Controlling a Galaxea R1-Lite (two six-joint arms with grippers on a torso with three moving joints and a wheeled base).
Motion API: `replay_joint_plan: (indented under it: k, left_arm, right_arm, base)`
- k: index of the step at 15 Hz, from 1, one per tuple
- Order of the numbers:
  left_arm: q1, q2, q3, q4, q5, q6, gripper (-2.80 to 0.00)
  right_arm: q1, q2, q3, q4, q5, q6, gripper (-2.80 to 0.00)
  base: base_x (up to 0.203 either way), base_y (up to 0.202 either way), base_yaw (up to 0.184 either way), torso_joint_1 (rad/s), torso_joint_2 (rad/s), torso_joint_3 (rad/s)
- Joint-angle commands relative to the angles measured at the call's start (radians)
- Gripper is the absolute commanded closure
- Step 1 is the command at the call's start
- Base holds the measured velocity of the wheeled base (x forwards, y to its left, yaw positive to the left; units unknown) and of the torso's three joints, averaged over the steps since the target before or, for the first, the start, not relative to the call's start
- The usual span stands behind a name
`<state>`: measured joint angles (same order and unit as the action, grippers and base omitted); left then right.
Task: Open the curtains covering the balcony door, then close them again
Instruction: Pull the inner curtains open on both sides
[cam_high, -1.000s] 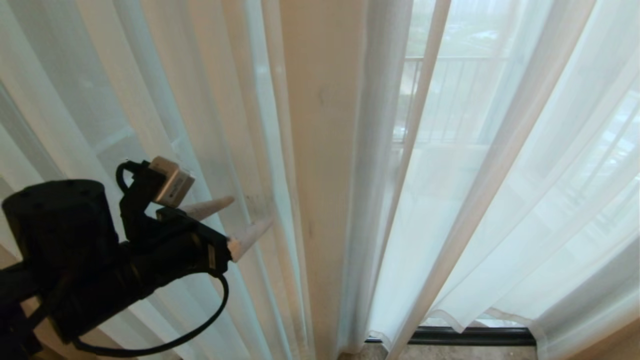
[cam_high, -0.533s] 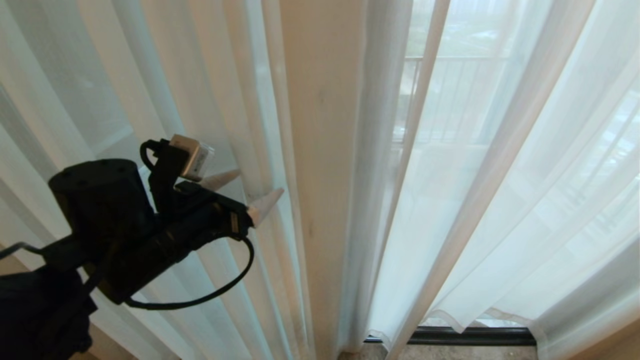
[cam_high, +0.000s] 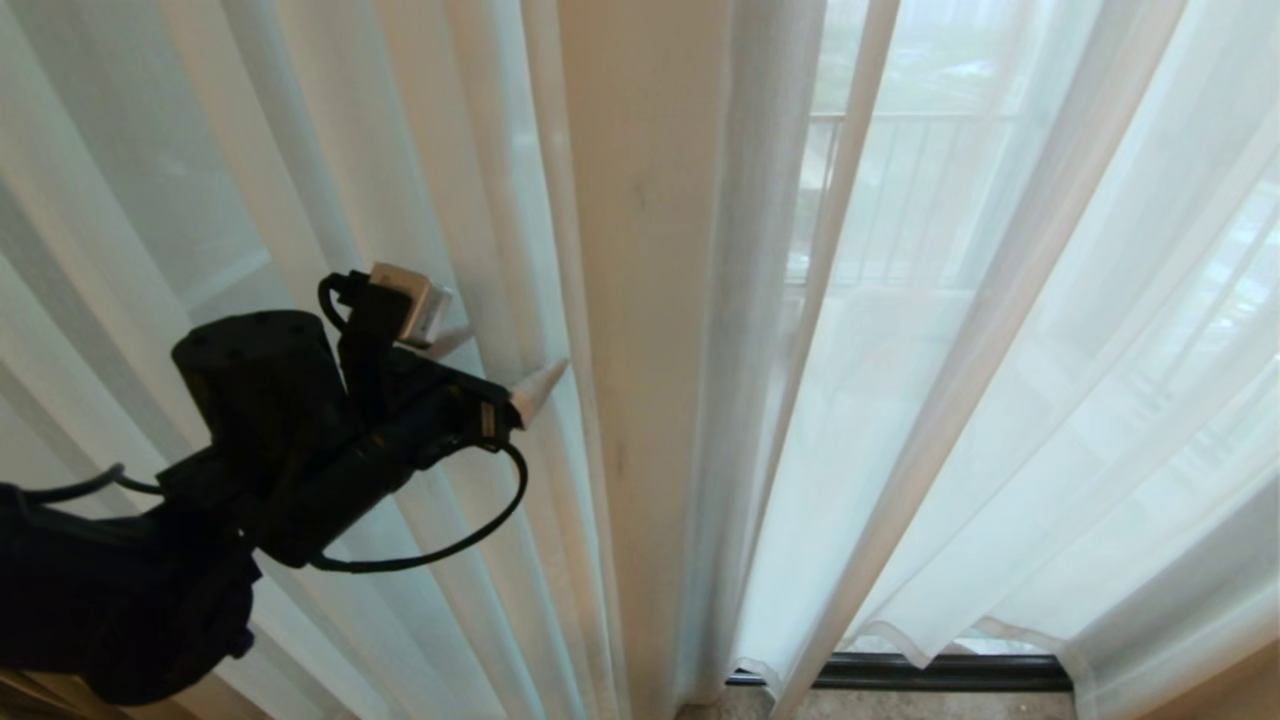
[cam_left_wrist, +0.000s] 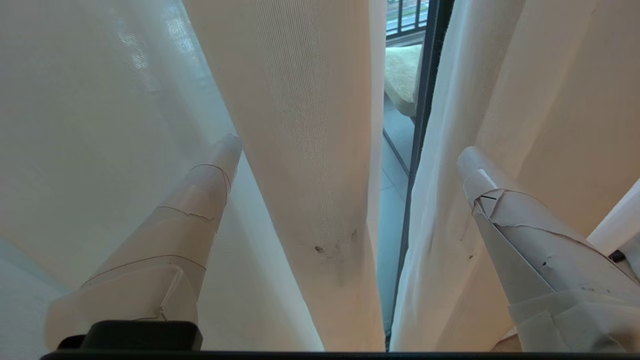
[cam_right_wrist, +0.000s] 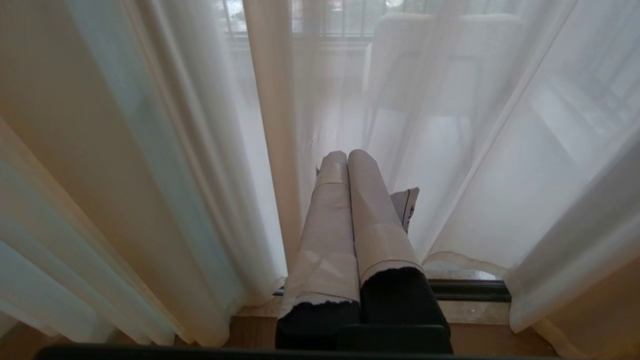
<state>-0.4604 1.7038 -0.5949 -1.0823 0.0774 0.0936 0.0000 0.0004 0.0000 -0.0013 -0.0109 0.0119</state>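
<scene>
Sheer curtains (cam_high: 950, 400) veil balcony door (cam_left_wrist: 422, 125); left gripper (cam_left_wrist: 345, 200) jaws apart astride fold; right gripper (cam_right_wrist: 348, 165) jaws together.

The curtains (cam_high: 1000, 400) are hanging in front of the balcony door (cam_left_wrist: 422, 115), spanning the head view from left to right. The left gripper (cam_high: 505, 365) is sitting at the left, its jaws standing wide apart with one curtain fold (cam_left_wrist: 310, 150) lying between them. The door's bottom track (cam_high: 940, 672) is showing below the hem at lower right. The right gripper (cam_right_wrist: 347, 160) is pointing at the curtains near the sill (cam_right_wrist: 470, 310), fingers pressed together.
</scene>
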Motion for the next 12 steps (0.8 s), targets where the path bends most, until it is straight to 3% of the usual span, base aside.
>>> replay_joint_plan:
  k: [1,9,12]
  left_arm:
    - [0.002,0.002,-0.002,-0.007,0.001,0.001,-2.80]
    - [0.014,0.035,-0.074,-0.014,0.006,0.008,-2.80]
    - [0.014,0.075,-0.083,-0.095,0.024,0.003,-2.80]
  right_arm:
    - [0.000,0.000,0.000,0.000,0.000,-0.001,0.00]
    - [0.000,0.000,0.000,0.000,0.000,0.000,0.00]
    - [0.000,0.000,0.000,0.000,0.000,-0.001,0.00]
  base:
    - [0.000,0.000,0.000,0.000,0.00,0.000]
    - [0.000,0.000,0.000,0.000,0.00,0.000]
    - [0.000,0.000,0.000,0.000,0.00,0.000]
